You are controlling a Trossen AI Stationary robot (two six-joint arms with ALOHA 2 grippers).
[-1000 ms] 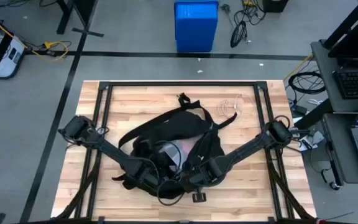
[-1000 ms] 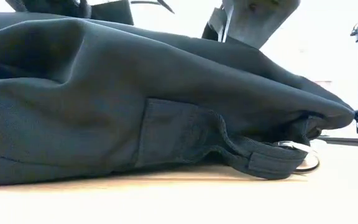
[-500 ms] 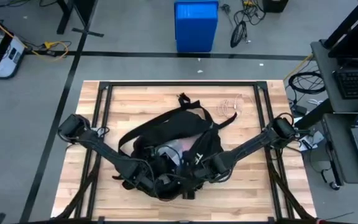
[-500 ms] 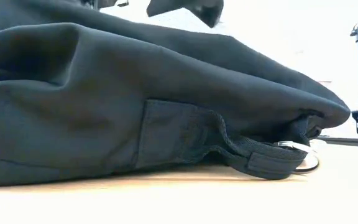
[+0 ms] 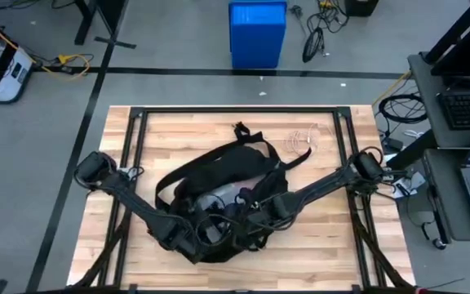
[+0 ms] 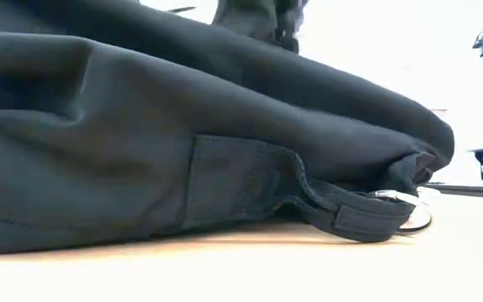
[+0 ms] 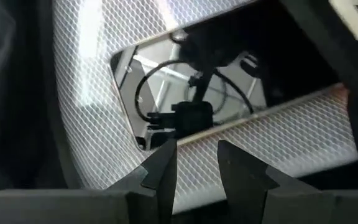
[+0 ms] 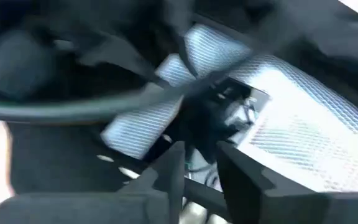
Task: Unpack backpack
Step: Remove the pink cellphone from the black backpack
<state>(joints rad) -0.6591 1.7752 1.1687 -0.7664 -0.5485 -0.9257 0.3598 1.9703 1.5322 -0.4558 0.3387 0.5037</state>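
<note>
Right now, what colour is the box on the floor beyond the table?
Blue; the box shows best in the high view.

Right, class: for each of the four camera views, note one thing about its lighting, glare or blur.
High view: evenly lit and sharp. Low view: the backpack is a dark mass against a blown-out white background. Left wrist view: glare streaks the mesh lining. Right wrist view: motion blur smears everything, and the mesh glares white.

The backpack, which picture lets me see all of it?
The high view: the whole backpack lies on the table, with both arms reaching into it. The low view shows only its dark side and a strap. The wrist views show just white mesh, black fabric and a phone with a mirror-like screen past each arm's fingers.
</note>
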